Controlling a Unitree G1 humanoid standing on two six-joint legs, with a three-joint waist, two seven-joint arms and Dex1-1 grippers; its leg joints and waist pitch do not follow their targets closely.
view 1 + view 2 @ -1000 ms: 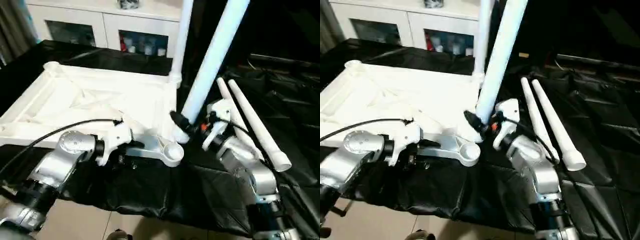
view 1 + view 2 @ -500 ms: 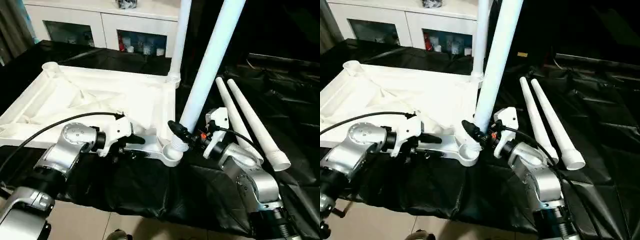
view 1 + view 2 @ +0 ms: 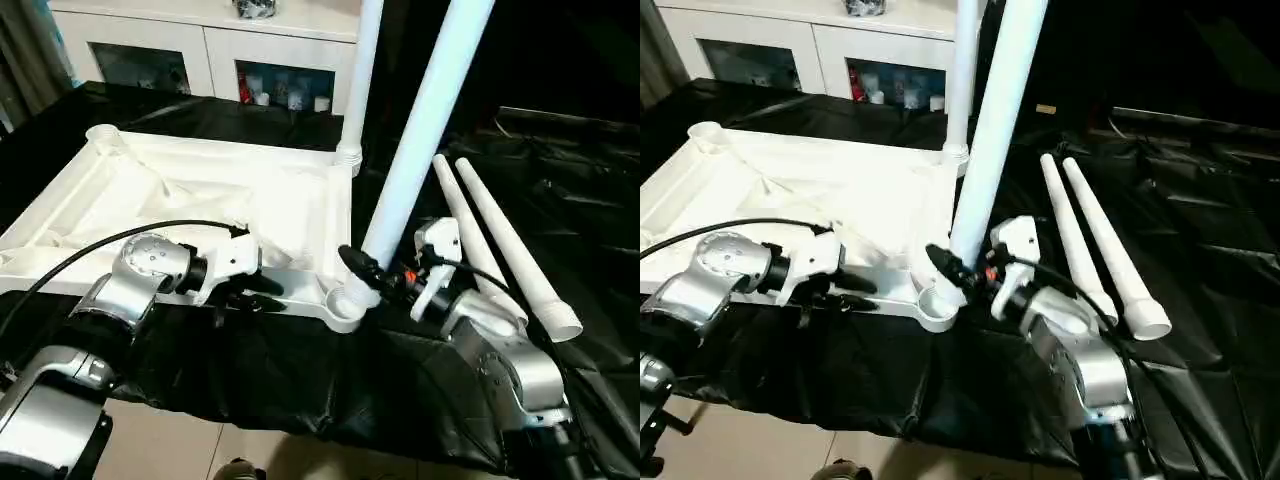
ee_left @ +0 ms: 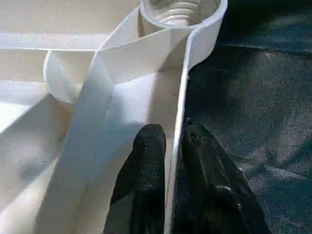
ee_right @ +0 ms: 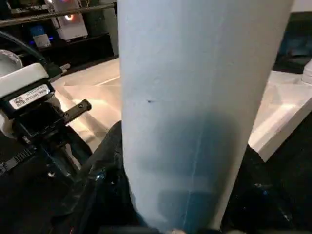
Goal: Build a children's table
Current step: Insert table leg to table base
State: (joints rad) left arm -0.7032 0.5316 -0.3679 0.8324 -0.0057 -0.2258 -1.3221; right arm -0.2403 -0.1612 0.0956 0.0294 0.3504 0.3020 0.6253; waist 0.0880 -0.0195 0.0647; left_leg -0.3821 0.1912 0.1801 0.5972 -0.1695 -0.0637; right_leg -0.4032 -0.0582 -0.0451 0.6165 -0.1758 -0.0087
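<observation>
The white tabletop (image 3: 200, 195) lies underside up on black cloth. One leg (image 3: 362, 70) stands upright in its far right corner socket. My right gripper (image 3: 365, 272) is shut on a second leg (image 3: 420, 130), which leans slightly; the threaded end is at the edge of the near right corner socket (image 3: 343, 303). My left gripper (image 4: 173, 141) pinches the tabletop's thin front rim (image 4: 183, 97), one black finger on each side, a short way left of that socket. The socket's own threads show inside it in the left wrist view.
Two loose legs (image 3: 505, 255) (image 3: 462, 225) lie side by side on the black cloth (image 3: 300, 370) to the right of my right arm. A white glass-door cabinet (image 3: 210, 60) stands behind the tabletop. The cloth's front edge drops to the floor near me.
My left gripper's fingers have closed onto the front rim. The right gripper has brought the held leg's threaded end down to the edge of the near right socket.
</observation>
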